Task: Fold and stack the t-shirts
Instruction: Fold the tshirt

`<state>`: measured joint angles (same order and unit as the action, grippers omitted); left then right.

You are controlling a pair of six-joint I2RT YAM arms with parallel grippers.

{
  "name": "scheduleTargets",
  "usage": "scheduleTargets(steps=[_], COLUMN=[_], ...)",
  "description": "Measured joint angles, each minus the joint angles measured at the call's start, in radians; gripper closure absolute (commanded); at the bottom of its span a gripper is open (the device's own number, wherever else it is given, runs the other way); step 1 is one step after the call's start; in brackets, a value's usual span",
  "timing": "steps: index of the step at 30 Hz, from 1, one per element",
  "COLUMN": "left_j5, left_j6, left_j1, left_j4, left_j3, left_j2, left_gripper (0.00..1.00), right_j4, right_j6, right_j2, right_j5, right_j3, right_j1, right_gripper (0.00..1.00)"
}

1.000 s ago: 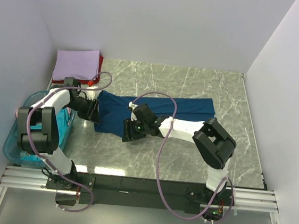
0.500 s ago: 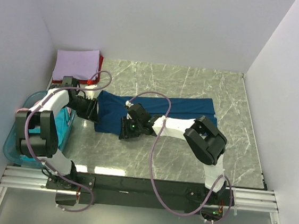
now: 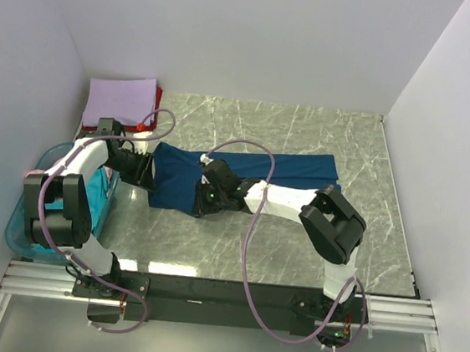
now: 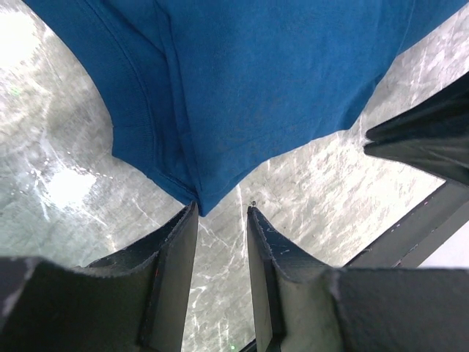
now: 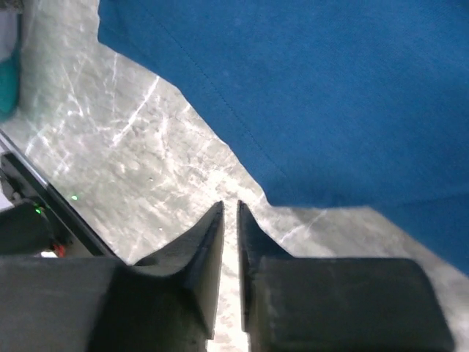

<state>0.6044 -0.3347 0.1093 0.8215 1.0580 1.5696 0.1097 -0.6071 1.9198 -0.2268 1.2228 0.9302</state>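
Note:
A dark blue t-shirt [image 3: 252, 174] lies spread across the marble table [image 3: 312, 243]. My left gripper [image 3: 145, 169] sits low at the shirt's left edge. In the left wrist view the left gripper [image 4: 221, 207] is open, bare table shows between its fingers, and a corner of the blue t-shirt [image 4: 242, 88] lies just at the tips. My right gripper [image 3: 201, 199] is at the shirt's near edge. In the right wrist view the right gripper [image 5: 229, 204] has only a thin slit left and holds nothing; the blue t-shirt's [image 5: 330, 95] hem lies just ahead of it.
A folded lavender t-shirt [image 3: 122, 101] lies on a red one [image 3: 155, 107] at the back left corner. A translucent blue basket [image 3: 21, 225] with teal cloth [image 3: 104, 192] stands at the left edge. White walls close in the left, back and right sides.
My right gripper's jaws have closed from wide apart to a thin slit, and it has shifted a little left along the shirt's near edge. The left gripper has barely moved.

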Motion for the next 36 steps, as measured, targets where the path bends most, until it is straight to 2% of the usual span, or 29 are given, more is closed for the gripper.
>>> scheduleTargets(steps=[5,15,23,25,26,28,30,36], left_j5=[0.000,-0.001,-0.006,-0.009,-0.009,-0.010,-0.011,-0.011], left_j6=[0.000,-0.001,-0.003,-0.004,-0.004,-0.004,-0.004,-0.011], left_j1=[0.000,0.000,0.000,0.000,0.000,0.000,0.000,-0.005], left_j4=[0.003,0.006,0.006,0.006,0.006,0.007,0.007,0.011], left_j3=[0.017,0.021,0.021,0.021,0.021,0.021,0.021,0.021], left_j2=[0.000,0.000,0.000,0.000,0.000,0.000,0.000,0.000], left_gripper=[0.61,0.61,0.60,0.60,0.60,0.60,0.60,0.61], right_j4=[0.049,0.116,0.108,0.100,0.096,0.091,0.096,0.094], right_j6=[-0.013,-0.040,-0.069,-0.076,-0.078,-0.080,-0.084,-0.083], right_j2=[-0.023,-0.001,0.047,0.056,0.060,0.067,0.071,0.053], right_j5=[0.064,0.149,0.146,0.136,0.131,0.117,0.100,0.040], right_j3=[0.000,0.002,0.037,0.046,0.049,0.051,0.051,0.051], right_j1=[-0.001,-0.002,-0.002,-0.002,-0.003,-0.006,-0.010,-0.039], right_gripper=[0.57,0.55,0.55,0.60,0.73,0.90,0.98,1.00])
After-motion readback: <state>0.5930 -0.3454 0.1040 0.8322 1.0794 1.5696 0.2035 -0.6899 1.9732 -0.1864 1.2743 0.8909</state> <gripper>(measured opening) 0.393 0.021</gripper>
